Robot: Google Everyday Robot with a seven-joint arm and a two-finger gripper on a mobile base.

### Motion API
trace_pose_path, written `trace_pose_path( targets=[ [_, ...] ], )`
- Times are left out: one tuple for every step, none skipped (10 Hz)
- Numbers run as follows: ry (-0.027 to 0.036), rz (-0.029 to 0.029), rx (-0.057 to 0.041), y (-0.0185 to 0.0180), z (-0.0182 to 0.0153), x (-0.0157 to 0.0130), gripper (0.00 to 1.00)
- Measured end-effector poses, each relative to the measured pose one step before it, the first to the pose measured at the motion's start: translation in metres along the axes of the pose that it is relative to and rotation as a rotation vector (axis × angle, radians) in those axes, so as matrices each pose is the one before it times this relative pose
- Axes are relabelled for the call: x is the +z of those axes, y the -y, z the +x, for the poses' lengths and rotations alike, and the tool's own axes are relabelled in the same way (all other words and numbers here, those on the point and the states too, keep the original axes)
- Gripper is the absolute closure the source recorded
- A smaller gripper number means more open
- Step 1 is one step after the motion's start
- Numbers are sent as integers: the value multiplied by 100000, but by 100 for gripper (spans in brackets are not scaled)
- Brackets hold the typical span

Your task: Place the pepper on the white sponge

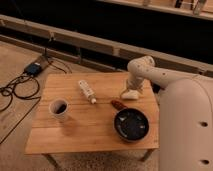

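Observation:
The pepper (118, 105) is a small dark-red sliver lying on the wooden table (85, 130), just above the rim of the black bowl (131, 125). The white sponge (130, 94) is a small off-white block near the table's far right edge, up and to the right of the pepper. My gripper (131, 88) points down right over the sponge, at the end of the white arm that reaches in from the right. The pepper lies apart from the gripper, on the table beside the sponge.
A white cylindrical bottle (87, 91) lies near the middle back of the table. A white cup (59, 108) with dark contents stands at the left. My white arm and body (185, 125) fill the right side. Cables and a dark box (33, 68) lie on the floor at left.

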Motion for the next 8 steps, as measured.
trace_pose_path(
  targets=[
    [-56, -47, -354, -235, -57, 51, 23],
    [-15, -92, 2, -43, 2, 3, 23],
    [6, 7, 6, 9, 1, -8, 23],
    [-4, -7, 21, 9, 4, 2, 23],
    [-49, -64, 30, -20, 12, 22, 23],
    [-18, 4, 18, 15, 11, 8, 23],
    [-1, -9, 8, -3, -1, -2, 23],
    [-26, 0, 25, 21, 15, 17, 23]
  ],
)
